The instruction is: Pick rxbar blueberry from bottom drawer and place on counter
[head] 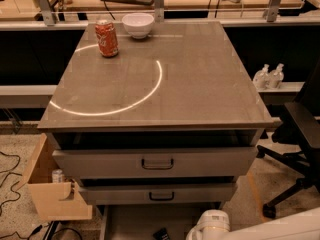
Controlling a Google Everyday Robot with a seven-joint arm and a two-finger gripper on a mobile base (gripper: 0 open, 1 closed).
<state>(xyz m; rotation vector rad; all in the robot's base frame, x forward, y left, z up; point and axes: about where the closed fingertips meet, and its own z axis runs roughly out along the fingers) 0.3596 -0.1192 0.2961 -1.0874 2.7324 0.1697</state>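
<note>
The counter [200, 84] is a glossy grey-brown top with a white arc of light. Under it are two shut drawer fronts with black handles. The bottom drawer [130, 221] is pulled open at the lower edge of the view and shows its flat grey floor. A small dark object [161, 233] lies on that floor, cut off by the frame edge; it looks like the rxbar blueberry. My white arm [214, 225] shows, at the lower right next to the drawer. My gripper is cut off by the bottom edge of the frame.
A red soda can [106, 38] and a white bowl [138, 24] stand at the counter's far left. An open cardboard box [52, 194] sits on the floor to the left. A black office chair [300, 144] stands to the right. Two bottles [268, 76] are on a low shelf.
</note>
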